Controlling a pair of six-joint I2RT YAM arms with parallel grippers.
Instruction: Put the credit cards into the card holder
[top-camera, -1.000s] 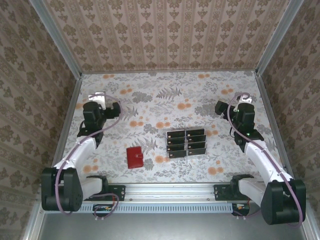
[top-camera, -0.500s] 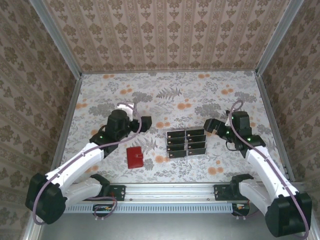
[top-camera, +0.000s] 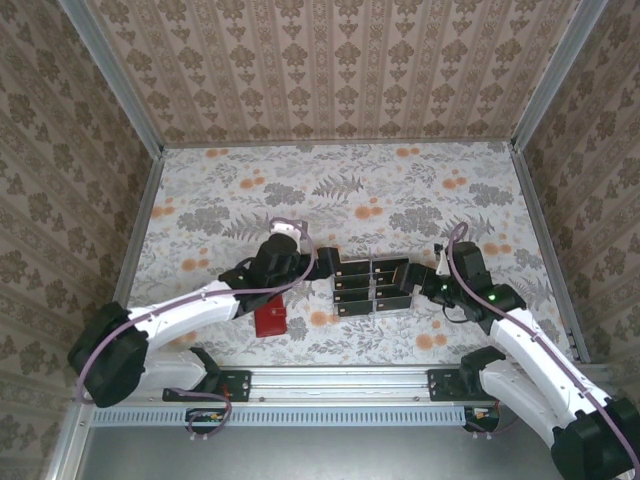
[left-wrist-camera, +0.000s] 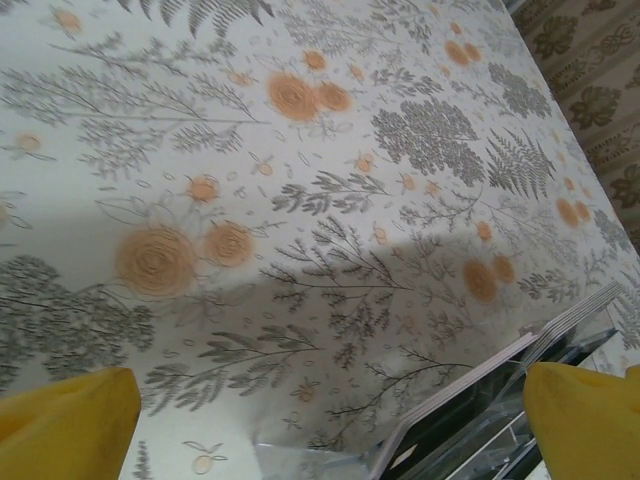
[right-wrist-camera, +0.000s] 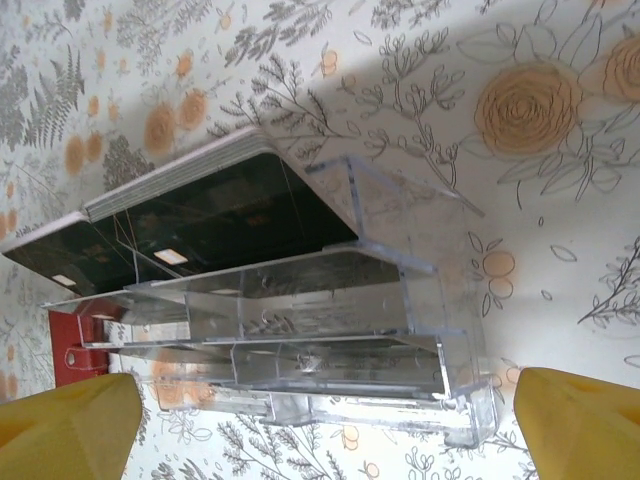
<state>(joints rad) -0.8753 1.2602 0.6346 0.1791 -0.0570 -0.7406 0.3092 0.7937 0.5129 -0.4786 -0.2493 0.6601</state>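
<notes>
Several black credit cards stand in rows in a clear plastic tray at mid-table. In the right wrist view the cards lean in the tray. The red card holder lies shut to the tray's left, and a corner of the card holder shows behind the tray. My left gripper hovers open at the tray's far-left corner, and its yellow fingertips stand wide apart with the tray edge and the cards near the right one. My right gripper is open at the tray's right side, fingertips spread, holding nothing.
The table has a floral covering and is fenced by patterned walls on three sides. A metal rail runs along the near edge between the arm bases. The left arm reaches over the card holder's far side.
Both arms have swung inward from the table's outer sides and lowered toward the tray. The left gripper came from the far left, the right one from the far right. Cards and holder have not moved.
</notes>
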